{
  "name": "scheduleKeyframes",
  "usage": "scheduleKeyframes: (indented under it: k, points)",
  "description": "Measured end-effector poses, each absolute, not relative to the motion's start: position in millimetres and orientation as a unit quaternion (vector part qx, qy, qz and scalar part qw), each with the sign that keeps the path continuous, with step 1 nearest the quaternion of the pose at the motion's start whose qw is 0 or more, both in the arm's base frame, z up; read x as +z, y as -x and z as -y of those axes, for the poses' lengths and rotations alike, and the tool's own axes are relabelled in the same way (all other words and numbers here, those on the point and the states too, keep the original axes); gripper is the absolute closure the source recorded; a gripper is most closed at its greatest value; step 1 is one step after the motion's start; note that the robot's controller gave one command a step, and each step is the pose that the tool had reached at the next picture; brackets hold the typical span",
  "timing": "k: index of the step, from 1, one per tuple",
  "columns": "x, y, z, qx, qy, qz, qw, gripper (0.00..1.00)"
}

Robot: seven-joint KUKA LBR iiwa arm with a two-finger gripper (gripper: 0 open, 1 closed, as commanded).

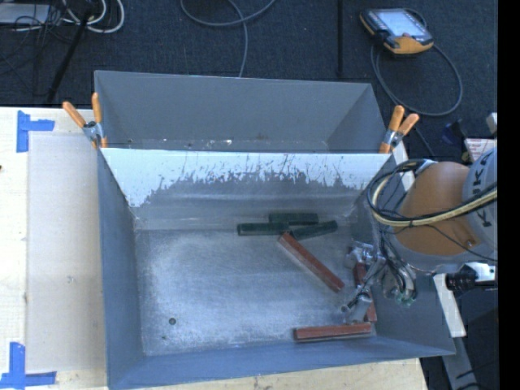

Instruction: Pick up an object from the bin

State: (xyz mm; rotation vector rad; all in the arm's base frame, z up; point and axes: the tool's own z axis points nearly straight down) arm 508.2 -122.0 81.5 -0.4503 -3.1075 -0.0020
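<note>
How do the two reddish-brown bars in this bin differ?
The slanted bar runs diagonally across the floor, its upper end by the dark green sticks; the front bar lies along the front wall. The slanted bar ends beside the gripper; the front bar lies nearer the front wall. Both are long, flat and reddish-brown.

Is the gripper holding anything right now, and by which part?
Cannot be told. The gripper sits low in the bin, by the right end of the reddish-brown bar along its near wall; no hold is visible.
</note>
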Motion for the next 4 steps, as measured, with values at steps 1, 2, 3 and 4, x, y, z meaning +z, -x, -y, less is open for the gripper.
scheduleKeyframes:
  k: [1, 2, 3, 4]
  points:
    - [72.5, -519.2, 102.9, 0.000, 0.125, 0.992, 0.001, 0.00]
    - [75.9, -515.1, 85.7, 0.000, 0.154, 0.988, 0.001, 1.00]
    - [75.9, -515.1, 85.7, 0.000, 0.153, 0.988, 0.001, 1.00]
    - [268.8, -509.4, 103.5, 0.000, 0.174, 0.985, -0.004, 1.00]
